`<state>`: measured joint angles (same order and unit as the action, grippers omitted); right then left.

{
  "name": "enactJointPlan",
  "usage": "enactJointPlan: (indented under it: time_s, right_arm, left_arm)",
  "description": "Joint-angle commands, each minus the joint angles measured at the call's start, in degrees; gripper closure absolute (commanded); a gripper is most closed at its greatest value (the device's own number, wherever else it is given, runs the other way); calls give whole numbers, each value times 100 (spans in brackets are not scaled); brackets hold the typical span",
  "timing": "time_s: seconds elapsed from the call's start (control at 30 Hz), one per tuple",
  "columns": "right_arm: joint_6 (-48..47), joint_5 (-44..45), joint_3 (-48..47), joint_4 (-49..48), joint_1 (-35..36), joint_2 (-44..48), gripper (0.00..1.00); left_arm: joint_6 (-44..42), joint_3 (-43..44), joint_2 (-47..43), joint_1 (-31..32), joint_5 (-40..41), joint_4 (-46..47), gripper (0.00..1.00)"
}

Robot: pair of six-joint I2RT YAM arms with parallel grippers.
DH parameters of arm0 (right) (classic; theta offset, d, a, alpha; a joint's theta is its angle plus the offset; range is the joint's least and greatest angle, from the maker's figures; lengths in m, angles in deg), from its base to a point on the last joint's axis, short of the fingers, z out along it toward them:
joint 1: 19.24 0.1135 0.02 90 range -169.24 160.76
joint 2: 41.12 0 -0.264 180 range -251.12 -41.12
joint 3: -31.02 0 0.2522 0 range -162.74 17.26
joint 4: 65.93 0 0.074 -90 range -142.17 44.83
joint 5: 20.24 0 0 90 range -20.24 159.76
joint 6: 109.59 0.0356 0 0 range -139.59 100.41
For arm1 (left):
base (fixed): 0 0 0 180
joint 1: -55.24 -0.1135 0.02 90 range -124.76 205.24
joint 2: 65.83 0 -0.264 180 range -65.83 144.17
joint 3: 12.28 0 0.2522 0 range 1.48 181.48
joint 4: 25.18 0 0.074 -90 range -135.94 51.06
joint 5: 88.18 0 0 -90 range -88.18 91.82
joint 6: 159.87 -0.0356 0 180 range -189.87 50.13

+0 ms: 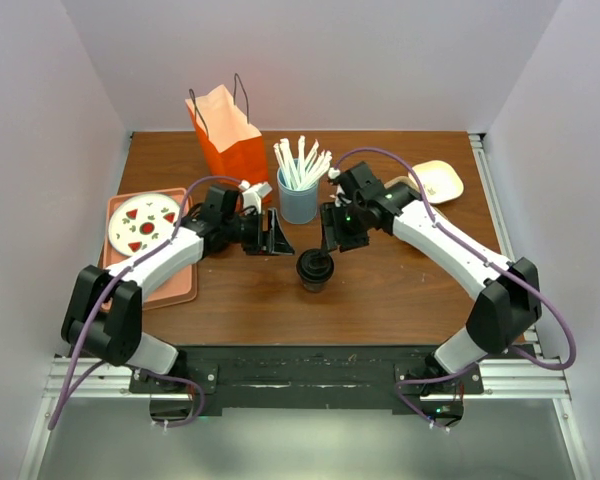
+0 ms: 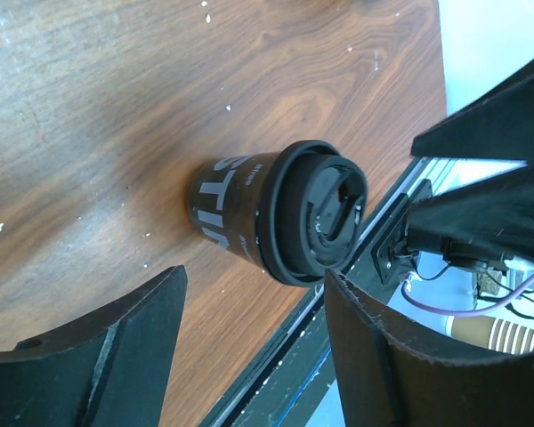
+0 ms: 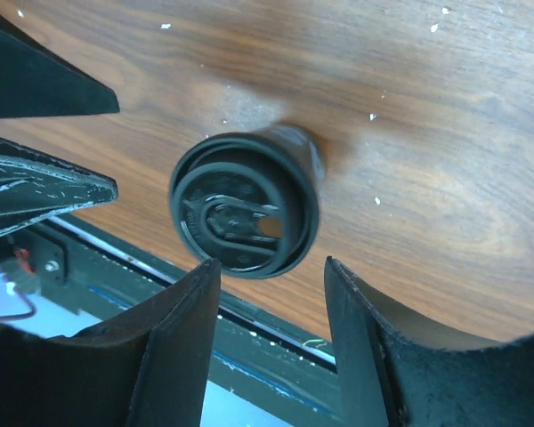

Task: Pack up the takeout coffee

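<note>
Brown wood table (image 1: pixel 400 290), takeout coffee (image 1: pixel 315 270) standing upright on it, centre, toward the near edge, black lid on. Left fingers (image 2: pixel 98 351) are spread apart with nothing between them; the cup sits on the table beyond the tips, no contact. Right fingers (image 3: pixel 169 356) are spread too; from the wrist view the lid shows just past the gap, not pinched. Seen from above, both wrists hang just behind the cup, one at its left rear, one at its right rear, near each other. Blue straw holder (image 1: pixel 298 198) full of white straws stands behind the cup, between the two arms. Orange paper bag (image 1: pixel 230 140) with handles is upright at the back, just left of the holder, mouth open. Pink tray (image 1: pixel 180 288) at the left edge carries a white plate (image 1: pixel 145 225) with a red pattern. Pale yellow dish (image 1: pixel 438 182) back right.
</note>
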<state>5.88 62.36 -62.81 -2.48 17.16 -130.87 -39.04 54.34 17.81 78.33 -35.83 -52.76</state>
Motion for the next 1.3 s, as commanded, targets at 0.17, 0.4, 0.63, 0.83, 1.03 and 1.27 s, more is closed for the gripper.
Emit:
enactJointPlan:
  time_s: [0.17, 0.4, 0.63, 0.83, 1.03, 1.27]
  right_arm:
    - [-631, -1501, 580, -934, -397, 20, 48]
    - [-754, -1730, 668, -1128, -432, -235, 48]
    - [-886, -1827, 817, -1216, -441, -350, 47]
    - [-904, -1844, 871, -1260, -450, -376, 46]
    - [-904, -1870, 792, -1199, -450, -332, 46]
    - [-869, -1844, 624, -988, -459, -52, 43]
  left_arm:
    - [11, 242, 346, 292, 29, 257, 37]
    - [46, 242, 504, 380, 100, 301, 39]
    - [28, 242, 575, 424, 152, 293, 41]
    - [-33, 242, 636, 451, 205, 249, 42]
    - [-68, 251, 610, 459, 275, 187, 42]
    - [-60, 348, 426, 451, 293, 38, 41]
